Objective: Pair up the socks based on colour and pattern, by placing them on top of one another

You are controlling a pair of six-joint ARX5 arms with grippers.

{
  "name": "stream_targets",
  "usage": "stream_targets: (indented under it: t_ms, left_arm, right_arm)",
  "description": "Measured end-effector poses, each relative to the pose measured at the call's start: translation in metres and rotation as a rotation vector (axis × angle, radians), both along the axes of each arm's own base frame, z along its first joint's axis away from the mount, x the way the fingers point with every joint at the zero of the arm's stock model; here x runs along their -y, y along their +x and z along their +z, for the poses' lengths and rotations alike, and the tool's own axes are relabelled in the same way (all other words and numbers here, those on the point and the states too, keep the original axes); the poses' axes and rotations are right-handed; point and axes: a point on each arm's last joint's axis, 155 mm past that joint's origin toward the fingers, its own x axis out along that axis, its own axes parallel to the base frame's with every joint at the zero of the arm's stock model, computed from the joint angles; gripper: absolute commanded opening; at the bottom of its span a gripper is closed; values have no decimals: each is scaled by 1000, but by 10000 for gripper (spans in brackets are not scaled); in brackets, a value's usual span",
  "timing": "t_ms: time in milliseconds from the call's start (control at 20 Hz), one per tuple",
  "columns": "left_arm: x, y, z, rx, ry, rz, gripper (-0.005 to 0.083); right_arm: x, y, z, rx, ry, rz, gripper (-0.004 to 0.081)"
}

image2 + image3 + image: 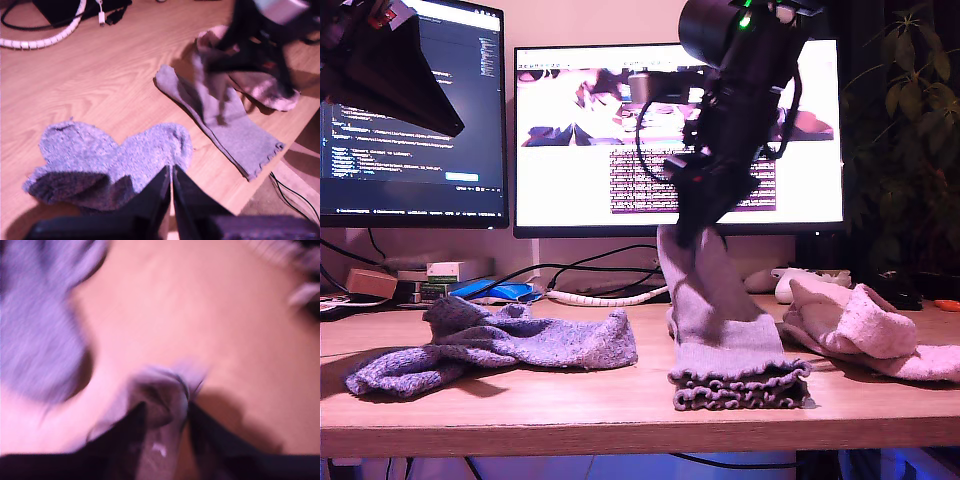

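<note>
A grey sock (715, 300) with a frilly cuff is held up by its toe in my second claw (692, 235), the cuff resting on the bench (570, 405) near the front edge. Speckled blue-purple socks (490, 345) are piled at the exterior view's left, pale pink socks (865, 325) at its right. My first claw (171, 182) is seen pressed together above the speckled pile, holding nothing.

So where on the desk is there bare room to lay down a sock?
Bare wood lies between the speckled blue-purple knit socks and the hanging grey frilly-cuffed sock, and along the wooden desk's front edge. The exterior view's right is crowded by fuzzy pale pink socks.
</note>
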Motion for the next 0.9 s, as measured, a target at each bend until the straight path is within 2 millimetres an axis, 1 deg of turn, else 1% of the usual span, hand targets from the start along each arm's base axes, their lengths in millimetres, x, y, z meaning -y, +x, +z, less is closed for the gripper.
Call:
stream_targets:
  t_ms: [100,200,250,300,350,400,500,650,750,800,900]
  left_arm:
    - [0,0,0,0,0,0,-21]
    - [0,-1,-1,-4,1,0,-21]
    - [0,-1,-1,-6,2,1,-21]
    - [-1,-1,-1,-6,3,2,-21]
    - [-2,0,-2,-4,10,9,-21]
    - [-4,2,-3,-2,20,19,-21]
    - [-8,5,-5,3,41,40,-21]
    - [-17,10,-8,11,75,79,-21]
    - [-22,14,-14,-3,94,102,-21]
    - [-24,16,-20,-19,100,107,-21]
    - [-27,19,-36,-69,115,115,-21]
  right_arm:
    - [-3,12,12,66,21,-14,341]
    - [0,15,17,85,14,-28,339]
    - [2,13,19,80,15,-32,314]
    - [2,7,20,55,31,-42,247]
    - [-2,-2,22,28,50,-15,168]
    - [-8,-12,25,-10,89,0,105]
    - [-28,-33,29,-77,163,49,0]
    - [-60,-61,31,-112,195,145,-13]
    - [-73,-71,32,-113,198,198,-13]
    - [-75,-75,31,-118,193,212,-13]
    - [-72,-79,26,-150,189,190,-13]
